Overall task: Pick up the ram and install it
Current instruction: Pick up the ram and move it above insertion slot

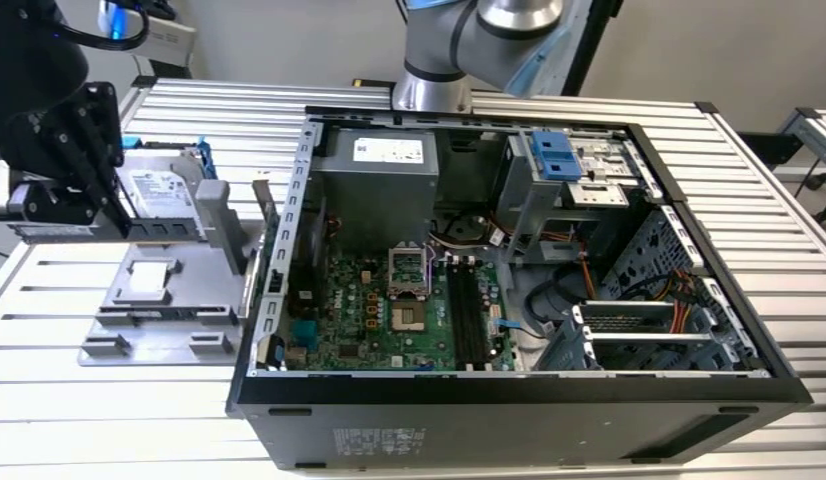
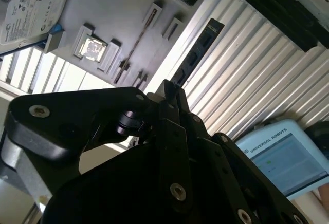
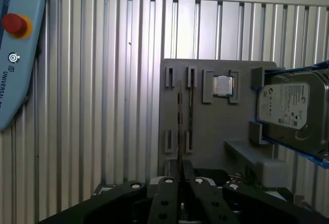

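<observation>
The gripper point(image 2: 168, 94) has its fingers pinched narrow near the middle of the ram point(image 2: 198, 52), and the dark stick with its row of chips juts straight out on both sides of the fingertips, edge-on in the first wrist view. Just beyond it lies the gray holder point(image 3: 216, 131) on the slatted metal table point(image 3: 103, 106), carrying a square processor chip point(image 3: 222, 85) and, at one side, a silver hard drive point(image 3: 290, 108) with blue brackets. Farther toward the exterior view's right, well apart from the ram, the open computer case point(image 1: 520, 405) lies on its side with the green motherboard point(image 1: 360, 300) exposed.
</observation>
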Motion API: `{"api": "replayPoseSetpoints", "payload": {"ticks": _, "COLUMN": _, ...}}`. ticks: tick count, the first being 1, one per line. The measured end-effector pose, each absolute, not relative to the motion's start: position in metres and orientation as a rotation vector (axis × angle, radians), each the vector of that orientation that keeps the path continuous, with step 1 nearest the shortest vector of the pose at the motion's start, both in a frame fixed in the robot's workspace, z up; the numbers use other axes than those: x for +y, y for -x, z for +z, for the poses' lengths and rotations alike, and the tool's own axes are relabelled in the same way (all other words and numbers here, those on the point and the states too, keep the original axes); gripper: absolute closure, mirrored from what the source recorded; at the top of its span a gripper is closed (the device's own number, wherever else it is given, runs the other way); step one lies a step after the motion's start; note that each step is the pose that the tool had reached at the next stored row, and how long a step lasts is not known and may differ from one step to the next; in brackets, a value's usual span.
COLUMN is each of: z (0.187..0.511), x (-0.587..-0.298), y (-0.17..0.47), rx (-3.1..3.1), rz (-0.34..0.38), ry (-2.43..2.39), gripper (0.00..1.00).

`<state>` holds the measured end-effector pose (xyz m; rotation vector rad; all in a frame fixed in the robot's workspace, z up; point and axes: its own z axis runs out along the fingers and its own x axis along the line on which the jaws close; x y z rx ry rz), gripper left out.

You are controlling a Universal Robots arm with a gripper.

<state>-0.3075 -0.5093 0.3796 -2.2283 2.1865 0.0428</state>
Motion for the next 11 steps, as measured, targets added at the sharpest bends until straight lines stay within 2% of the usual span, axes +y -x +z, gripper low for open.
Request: {"api": "replayPoseSetpoints", "payload": {"ticks": 11, "z": 0.380, "x": -0.509, "y": 0.271, "rx": 2.188, "rz": 0.046, "ry": 2.230, "gripper": 1.00}}
